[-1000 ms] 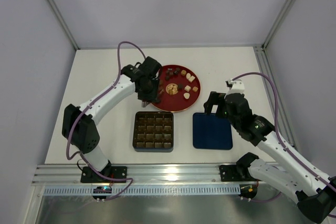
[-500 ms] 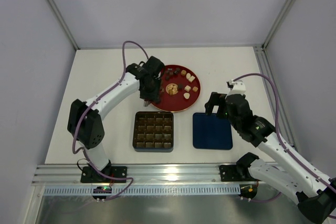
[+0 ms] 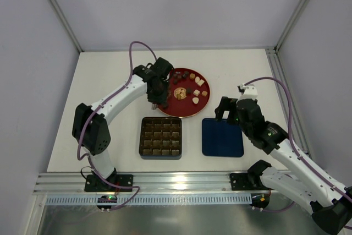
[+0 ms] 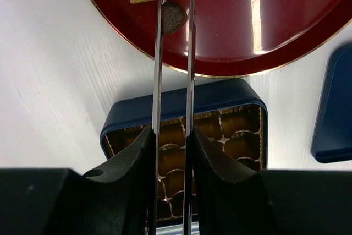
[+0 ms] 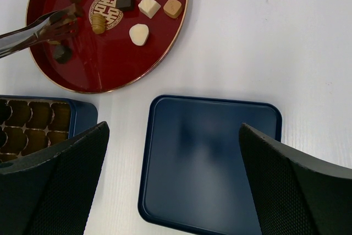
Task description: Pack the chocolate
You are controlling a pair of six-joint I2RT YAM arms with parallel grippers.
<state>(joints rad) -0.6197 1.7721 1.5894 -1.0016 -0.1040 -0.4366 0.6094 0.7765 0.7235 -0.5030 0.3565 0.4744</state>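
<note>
Chocolates (image 3: 195, 100) are lying on the red plate (image 3: 184, 113), top view. Left wrist: left gripper (image 4: 173, 136) is squeezing metal tongs (image 4: 159, 53), blades passing over a dark piece (image 4: 174, 17). Right wrist: right gripper (image 5: 173, 180) is gaping wide, empty, above the blue lid (image 5: 212, 136).

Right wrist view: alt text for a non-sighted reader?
A dark blue lid lies flat on the white table below the open right gripper. Upper left, metal tongs reach over a red plate of chocolates; a blue box sits at left.
</note>
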